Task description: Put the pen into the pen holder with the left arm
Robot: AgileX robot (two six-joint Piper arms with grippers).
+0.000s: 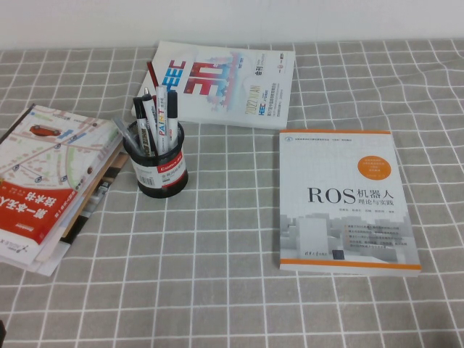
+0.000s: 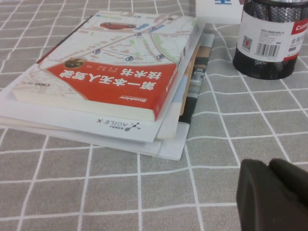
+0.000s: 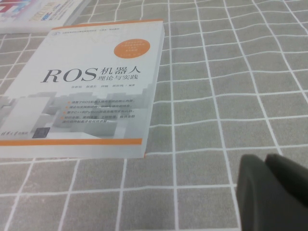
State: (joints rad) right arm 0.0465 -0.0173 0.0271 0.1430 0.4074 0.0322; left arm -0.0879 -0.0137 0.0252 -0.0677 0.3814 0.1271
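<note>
Grey cloth with a white grid (image 1: 239,290) is covering the whole table, with a pale wall running behind it. Lying on the robot's right is the ROS textbook (image 1: 346,199), flat and square to the grid; on its left a stack of books and leaflets (image 1: 43,185) is sitting with a red-and-white cover on top, and a white booklet (image 1: 232,83) is resting at the far side. Between the stack and the textbook, the pen holder (image 1: 156,165) is standing upright, its red-and-white label facing the camera. The pen (image 1: 162,125) with the coloured PAINT lettering is already standing inside it, leaning among thinner black-and-white pens and a red pencil.

Neither arm is showing in the high view. The left gripper (image 2: 272,195) is hanging low over bare cloth near the stack, its jaws pressed together on nothing, with the holder well apart from it. The right gripper (image 3: 272,190) is hovering just above the cloth beside the textbook, and its jaws also seem to be meeting with nothing between them.

Judging from this, the placing step is looking finished; what is remaining is only for the left arm to be parked clear without brushing the stack.
</note>
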